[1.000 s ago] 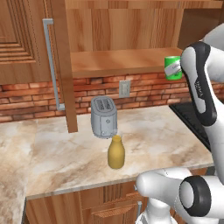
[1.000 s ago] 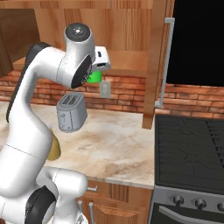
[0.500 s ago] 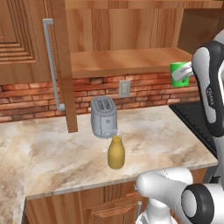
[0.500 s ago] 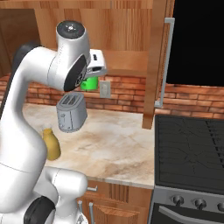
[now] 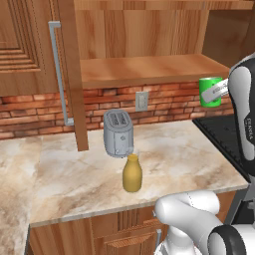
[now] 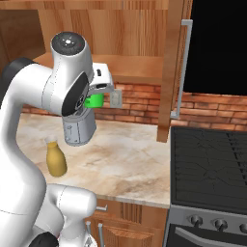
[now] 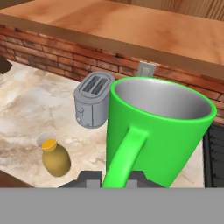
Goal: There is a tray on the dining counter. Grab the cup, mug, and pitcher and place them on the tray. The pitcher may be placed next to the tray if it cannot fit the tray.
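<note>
- Looking from the left base view, you had the mug (image 5: 210, 91) lifted high at the right edge, level with the wooden shelf (image 5: 144, 68) and well above the marbled counter (image 5: 74, 169). The white hand covered the mug's right side, so the fingers themselves could not be made out from there. The pitcher (image 5: 132, 173) stood upright on the counter near its front edge, just in front of the grey toaster (image 5: 118, 133) and apart from it. A wall outlet (image 5: 142, 101) sat in the brick backsplash behind the toaster, and a long cabinet handle (image 5: 60, 69) ran down at the left.
- Turning to the right base view, you saw far less of the mug (image 6: 94, 101): only a green sliver showed past the arm's big joint, below the hand. What this side added was the black stove (image 6: 210, 166) to the right of the counter, with knobs along its front. The pitcher (image 6: 56, 156) stood at the left, in full view just right of the arm, and the toaster (image 6: 78, 129) was half hidden by the joint.
- Coming to the hand view, you got the grip itself: the gripper (image 7: 114, 178) sat nearly closed, its fingers pinching the mug's (image 7: 168, 140) loop handle at its lower end. The mug's open mouth and grey inside faced the camera. Beyond it the toaster (image 7: 91, 105) and pitcher (image 7: 54, 157) stood on the counter far below.
</note>
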